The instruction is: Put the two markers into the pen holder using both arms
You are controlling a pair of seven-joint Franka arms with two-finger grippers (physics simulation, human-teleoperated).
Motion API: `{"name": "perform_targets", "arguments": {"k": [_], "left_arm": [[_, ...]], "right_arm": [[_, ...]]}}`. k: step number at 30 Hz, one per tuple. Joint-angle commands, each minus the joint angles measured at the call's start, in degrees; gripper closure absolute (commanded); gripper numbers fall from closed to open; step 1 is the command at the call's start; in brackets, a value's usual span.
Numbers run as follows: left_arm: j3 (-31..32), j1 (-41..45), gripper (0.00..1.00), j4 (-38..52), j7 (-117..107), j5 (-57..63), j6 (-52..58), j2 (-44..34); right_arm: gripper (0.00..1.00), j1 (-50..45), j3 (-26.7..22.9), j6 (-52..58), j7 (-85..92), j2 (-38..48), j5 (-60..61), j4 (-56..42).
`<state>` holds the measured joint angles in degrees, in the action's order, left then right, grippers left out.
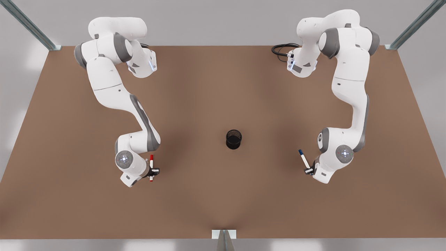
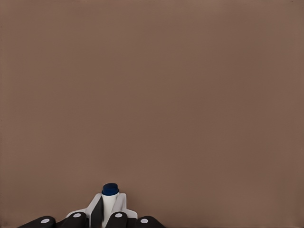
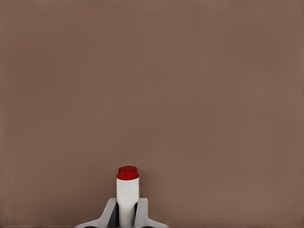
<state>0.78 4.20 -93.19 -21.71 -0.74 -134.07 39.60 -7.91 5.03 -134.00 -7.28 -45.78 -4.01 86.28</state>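
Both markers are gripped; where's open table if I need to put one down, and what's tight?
Bare table lies between the pen holder and the near edge, and between holder and each gripper. Crowded only at the left gripper holding the blue marker and the right gripper holding the red marker.

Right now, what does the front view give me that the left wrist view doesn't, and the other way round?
Front view alone: the pen holder standing in the middle of the table, apart from both arms, and the right gripper at the front view's left, shut on the red marker.

Left wrist view alone: a close look down the barrel, with a finger pressed against each side of it.

Both: the left gripper shut on the blue marker, and bare brown tabletop.
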Motion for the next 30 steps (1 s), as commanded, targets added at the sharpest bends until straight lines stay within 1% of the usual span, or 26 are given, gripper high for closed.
{"name": "perform_targets", "arguments": {"k": [1,3,5,6,7,8,9,11,12,13,14,15,17,19,20,23,24,27,30], "left_arm": [[0.01,0.02,0.79,2.39,-1.31,0.66,11.01,-0.75],[0.18,0.11,0.79,7.4,-1.23,0.66,19.1,-1.45],[0.89,0.11,0.79,8.46,-0.7,0.66,19.81,-3.03],[1.42,0.1,0.79,10.39,0.61,0.66,22.0,-4.09],[2.11,0.11,0.79,13.47,3.25,0.31,26.31,-4.35],[5.02,-0.6,0.79,14.79,5.89,-1.98,28.78,-6.46],[5.63,-0.42,0.79,14.79,7.04,-3.55,28.87,-7.43],[9.15,-1.04,0.79,16.9,7.47,-10.23,28.78,-7.69],[11.08,-1.04,0.79,18.13,11.25,-12.35,28.78,-7.87],[11.35,-1.13,0.79,18.4,17.74,-16.38,28.52,-8.22],[11.26,-1.04,0.79,19.45,29.51,-22.45,28.34,-8.05],[11.78,-0.51,0.79,21.2,39.8,-25.7,27.73,-7.69],[17.94,-0.69,0.79,21.56,59.4,-28.08,19.21,-7.69],[18.55,0.98,0.79,20.77,76.37,-35.55,12.26,-6.81],[18.55,2.65,0.79,19.63,81.82,-37.22,9.45,-6.64],[18.9,5.82,0.79,12.87,99.39,-46.44,1.36,-7.16],[18.91,5.82,0.79,10.49,104.23,-48.91,0.48,-7.69],[19.17,5.73,0.79,5.92,104.86,-53.13,0.3,-7.61],[19.17,5.82,0.79,4.86,107.41,-56.03,-0.49,-6.64]], "right_arm": [[0.78,-0.35,0.15,1.19,-2.39,1.92,-1.0,-0.24],[0.78,-0.61,1.64,6.11,-3.18,5.52,-0.91,-0.85],[0.78,-1.49,2.35,7.53,-3.62,8.69,-0.91,-0.85],[0.78,-2.11,2.44,8.75,-3.71,9.92,-0.91,-0.94],[0.78,-2.02,3.58,8.93,-4.5,10.98,-0.91,-0.94],[0.78,-2.11,3.75,9.11,-4.85,11.86,-0.91,-0.94],[0.78,-2.02,4.28,9.54,-5.12,12.56,-0.91,-0.94],[0.78,-1.93,4.63,11.21,-5.73,14.23,-0.91,-0.85],[0.78,-1.67,4.55,12.97,-5.73,15.11,-0.91,-0.85],[0.78,-1.4,4.55,13.68,-5.56,15.2,-0.91,-0.85],[0.78,-1.14,4.55,14.64,-5.29,15.64,-0.91,-0.85],[0.78,-1.05,4.55,14.82,-5.29,15.81,-0.91,-0.77],[0.78,-1.14,4.46,14.82,-5.29,15.81,-0.91,-0.77],[0.78,-1.14,4.55,14.82,-5.29,15.81,-0.91,-0.85],[0.78,-1.14,4.46,14.82,-5.29,15.81,-0.91,-0.85],[0.78,-1.14,4.46,14.73,-5.38,15.73,-0.91,-0.85],[0.78,-1.23,4.55,14.73,-5.38,15.73,-0.91,-0.85],[0.78,-1.4,4.55,14.73,-5.64,15.73,-0.91,-0.85],[0.78,-1.58,4.55,14.73,-5.73,15.73,-0.91,-0.85]]}}
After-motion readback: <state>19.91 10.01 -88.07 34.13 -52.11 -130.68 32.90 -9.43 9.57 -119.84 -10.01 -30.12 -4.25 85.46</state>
